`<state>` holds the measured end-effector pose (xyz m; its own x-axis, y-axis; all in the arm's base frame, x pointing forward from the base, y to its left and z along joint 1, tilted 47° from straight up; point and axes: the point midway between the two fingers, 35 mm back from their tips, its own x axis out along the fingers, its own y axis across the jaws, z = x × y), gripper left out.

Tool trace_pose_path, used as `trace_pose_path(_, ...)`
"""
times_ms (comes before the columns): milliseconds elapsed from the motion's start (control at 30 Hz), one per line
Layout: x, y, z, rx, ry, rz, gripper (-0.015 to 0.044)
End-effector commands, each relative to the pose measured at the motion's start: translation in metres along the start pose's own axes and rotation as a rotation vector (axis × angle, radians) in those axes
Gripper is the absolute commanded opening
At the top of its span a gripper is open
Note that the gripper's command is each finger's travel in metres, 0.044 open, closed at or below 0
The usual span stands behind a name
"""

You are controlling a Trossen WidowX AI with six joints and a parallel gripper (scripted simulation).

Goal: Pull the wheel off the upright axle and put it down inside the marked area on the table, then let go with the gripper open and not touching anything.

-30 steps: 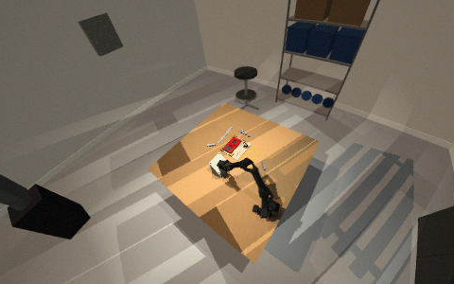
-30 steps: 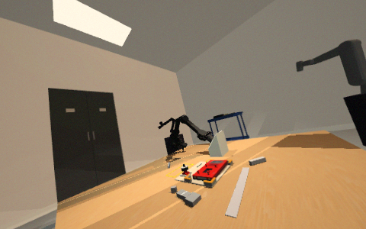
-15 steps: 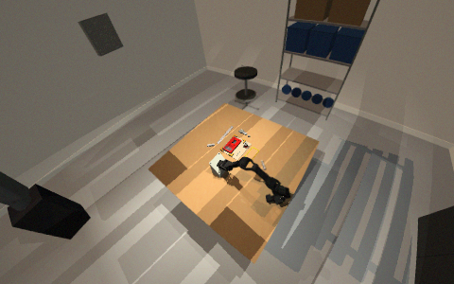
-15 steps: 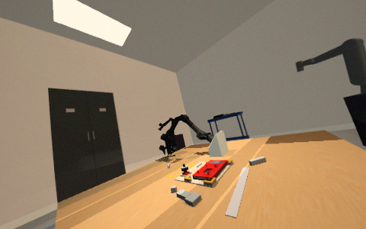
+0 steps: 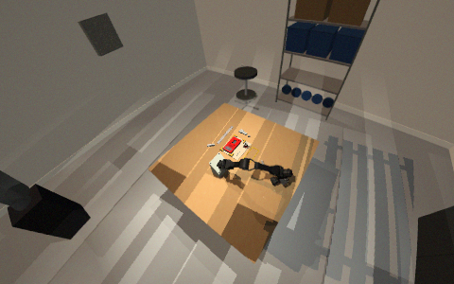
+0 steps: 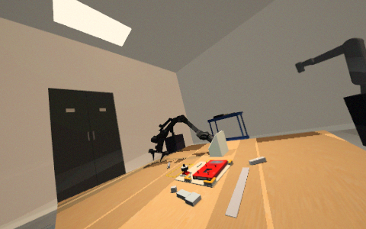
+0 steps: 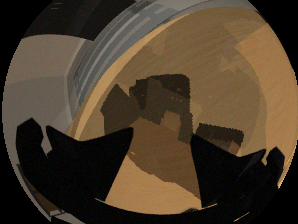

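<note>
A small dark wheel-like part (image 5: pixel 246 145) (image 6: pixel 184 167) stands on a red base at one end of the white and red board; it looks like the wheel on its axle, but is too small to tell for sure. The marked area, a thin yellow outline (image 6: pixel 169 176), lies on the table beside that end of the board. My gripper (image 5: pixel 280 182) (image 6: pixel 157 157) (image 7: pixel 162 136) is open and empty, pointing down above the table, well away from the wheel and beyond the marked area in the exterior view. The wrist view shows neither wheel nor outline.
The board carries a red block (image 5: pixel 232 145) (image 6: pixel 210 169). A pale wedge-shaped block (image 6: pixel 219 144) stands by the arm's base. A long grey strip (image 6: pixel 238 192), grey blocks (image 6: pixel 193 198) (image 6: pixel 257 160) and a small pale piece (image 6: pixel 168 165) lie around the board.
</note>
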<state>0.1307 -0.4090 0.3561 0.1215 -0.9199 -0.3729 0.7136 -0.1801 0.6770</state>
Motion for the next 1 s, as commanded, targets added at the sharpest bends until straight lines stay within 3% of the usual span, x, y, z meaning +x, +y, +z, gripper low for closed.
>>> trace_pose_path(0,-0.003,0.013,-0.036,-0.034,0.083,0.023,0.0300)
trace_pose_path(267,-0.002,0.021,-0.116,-0.201,0.245,-0.018,0.0300)
trace_pose_path(500,-0.014,0.013,-0.224,-0.542,0.422,-0.108,0.0300)
trace_pose_path(967,-0.108,-0.047,-0.398,-1.484,0.629,-0.177,0.0300)
